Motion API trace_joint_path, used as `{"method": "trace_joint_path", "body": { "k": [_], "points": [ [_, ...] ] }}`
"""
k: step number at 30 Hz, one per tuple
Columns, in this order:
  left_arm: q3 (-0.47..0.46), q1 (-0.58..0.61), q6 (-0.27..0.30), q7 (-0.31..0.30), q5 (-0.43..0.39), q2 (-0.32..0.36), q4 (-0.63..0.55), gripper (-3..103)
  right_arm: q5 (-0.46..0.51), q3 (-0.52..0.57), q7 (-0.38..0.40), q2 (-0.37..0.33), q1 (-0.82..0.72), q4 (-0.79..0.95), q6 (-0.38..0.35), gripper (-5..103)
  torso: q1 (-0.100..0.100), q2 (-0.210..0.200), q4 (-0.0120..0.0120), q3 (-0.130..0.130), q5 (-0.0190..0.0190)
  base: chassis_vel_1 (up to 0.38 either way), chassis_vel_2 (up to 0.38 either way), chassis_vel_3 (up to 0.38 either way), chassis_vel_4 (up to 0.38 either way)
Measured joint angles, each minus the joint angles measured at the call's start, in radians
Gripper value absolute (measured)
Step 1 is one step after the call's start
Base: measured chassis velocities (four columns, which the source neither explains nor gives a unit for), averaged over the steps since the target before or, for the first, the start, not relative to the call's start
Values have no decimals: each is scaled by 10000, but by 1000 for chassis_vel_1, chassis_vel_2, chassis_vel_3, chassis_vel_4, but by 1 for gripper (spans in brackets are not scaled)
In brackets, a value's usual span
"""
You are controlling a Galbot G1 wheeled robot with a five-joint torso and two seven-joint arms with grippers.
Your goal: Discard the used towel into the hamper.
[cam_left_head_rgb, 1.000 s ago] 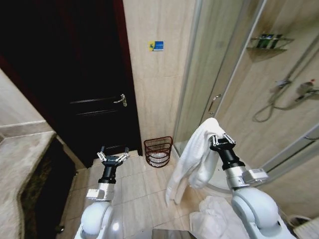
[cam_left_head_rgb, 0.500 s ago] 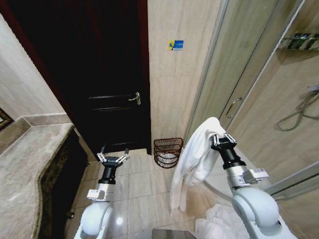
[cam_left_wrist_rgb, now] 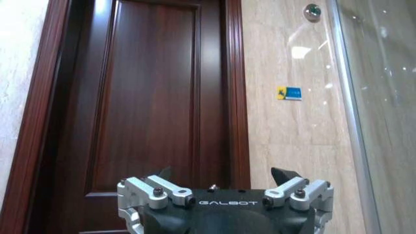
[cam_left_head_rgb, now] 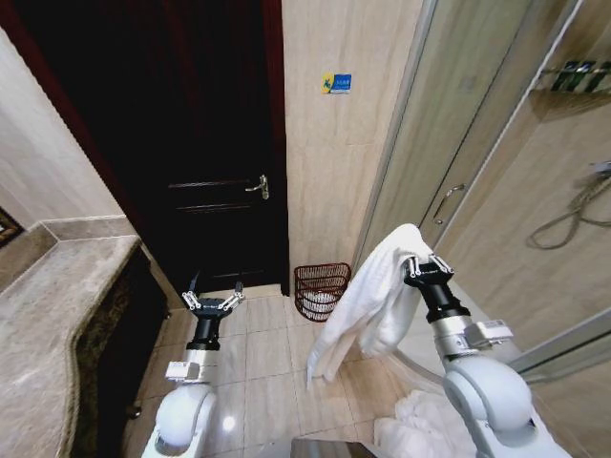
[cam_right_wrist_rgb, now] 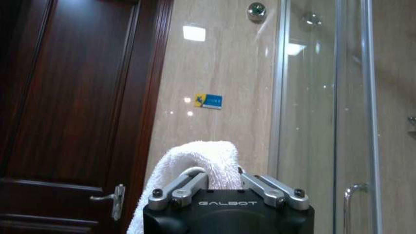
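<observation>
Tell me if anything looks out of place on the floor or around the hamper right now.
One thing: a heap of white cloth lies crumpled on the floor tiles by the right arm's base. The hamper stands upright against the wall with something white already inside. The right gripper holds the towel clear of the floor.

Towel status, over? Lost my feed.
Right tool shut on towel, held aloft. Left tool open, empty. Hamper ahead by wall, floor between clear.

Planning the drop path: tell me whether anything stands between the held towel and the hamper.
Nothing visible does. The right tool holds the towel up, and only bare floor tiles lie between it and the hamper by the wall. The left tool sits off to the side.
</observation>
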Motion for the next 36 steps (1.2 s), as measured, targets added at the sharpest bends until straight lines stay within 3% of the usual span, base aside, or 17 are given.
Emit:
{"method": "trace_joint_path", "body": {
  "k": [11, 17, 25, 26, 36],
  "points": [
    [20, 2, 80, 8, -34, -3, -93, 100, -42, -27, 6, -17, 0, -37, -22, 9, 28, 38, -1, 22, -1, -124, 117, 115, -119],
    [82, 87, 407, 44, -246, -20, -239, 100, -47, -24, 13, -5, 4, -79, -24, 9, 39, 56, -1, 30, 4, -233, 242, 238, -235],
    [78, 162, 395, 99, -253, -9, -219, 100, 68, -20, 86, 49, 100, -158, 74, 9, 50, 66, -4, 38, -1, -278, 307, 307, -269],
    [71, 127, 244, 78, -206, -10, -151, 100, 110, 6, 140, 77, 145, -175, 156, 9, 58, 66, 4, 40, 3, -147, 277, 243, -232],
    [98, -117, 130, 48, 377, -401, 179, 100, 206, 83, 280, 139, 466, -511, 580, 9, 49, 83, 2, 42, 5, -71, 106, 63, -42]
  ]
}}
